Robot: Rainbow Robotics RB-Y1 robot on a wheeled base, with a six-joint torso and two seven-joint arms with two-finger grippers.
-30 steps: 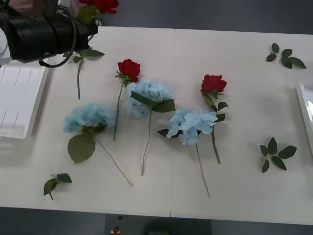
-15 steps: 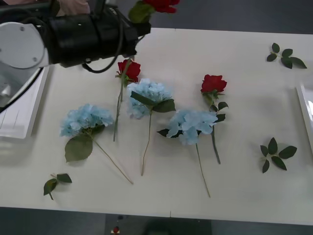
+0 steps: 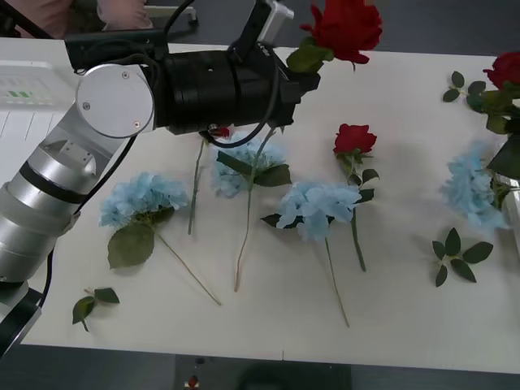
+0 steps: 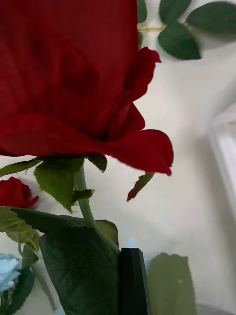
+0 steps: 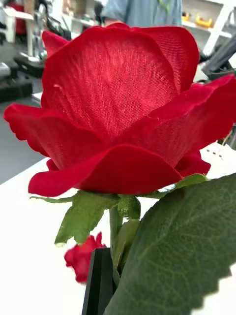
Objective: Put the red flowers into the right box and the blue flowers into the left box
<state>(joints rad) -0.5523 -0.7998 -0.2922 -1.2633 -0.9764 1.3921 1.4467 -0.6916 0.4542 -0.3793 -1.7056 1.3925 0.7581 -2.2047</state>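
Observation:
My left gripper (image 3: 297, 75) reaches over the table's far middle, shut on the stem of a red rose (image 3: 346, 26) (image 5: 118, 108) that it holds upright; one black finger (image 5: 97, 280) sits against the stem. My right gripper is shut on another red rose (image 4: 73, 78) (image 3: 505, 70) at the table's right edge, stem beside its black finger (image 4: 132, 283). A blue hydrangea (image 3: 471, 192) hangs just below that rose; what holds it I cannot tell. On the table lie two red roses (image 3: 355, 138) (image 3: 219, 131) and three blue hydrangeas (image 3: 143, 198) (image 3: 244, 158) (image 3: 318, 205). The left box (image 3: 24, 89) is far left, the right box (image 4: 223, 142) beside the right rose.
Loose green leaf sprigs lie at the far right (image 3: 465, 88), front right (image 3: 459, 256) and front left (image 3: 93, 302). My left arm (image 3: 114, 101) spans the table's left half, above the flowers. A person's sleeve (image 3: 122, 12) shows beyond the far edge.
My left arm has swung right across the table, carrying its red rose. A red rose and a blue hydrangea have come into view at the right edge, covering the right box's rim.

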